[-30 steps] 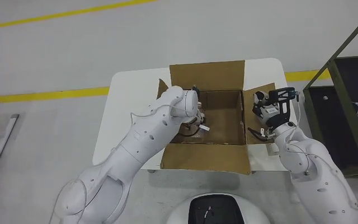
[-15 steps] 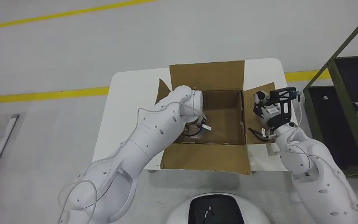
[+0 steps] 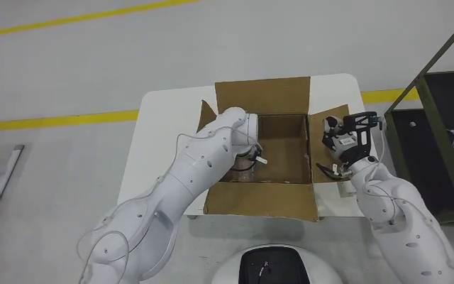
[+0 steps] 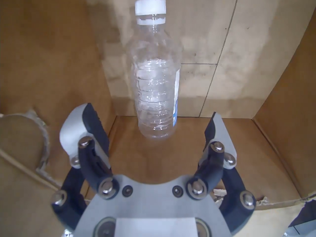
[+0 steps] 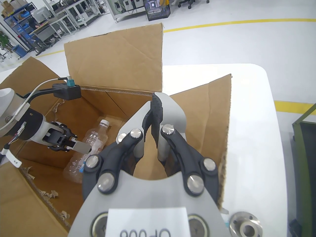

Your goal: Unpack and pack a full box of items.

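Inside the box [image 4: 49, 50], left gripper [image 4: 150, 113] spread wide, bottle [image 4: 154, 87] base perhaps between fingers.

You'll find a white paper sticker [image 5: 147, 222] on the base of the right gripper [image 5: 155, 106]; its dark characters sit upside down and run off the picture's edge. The small white cable tag [image 5: 12, 159] carries tiny marks, too small to read. The clear plastic bottle [image 4: 154, 75] wears a white-and-blue label [image 4: 176, 94], seen edge-on and unreadable.
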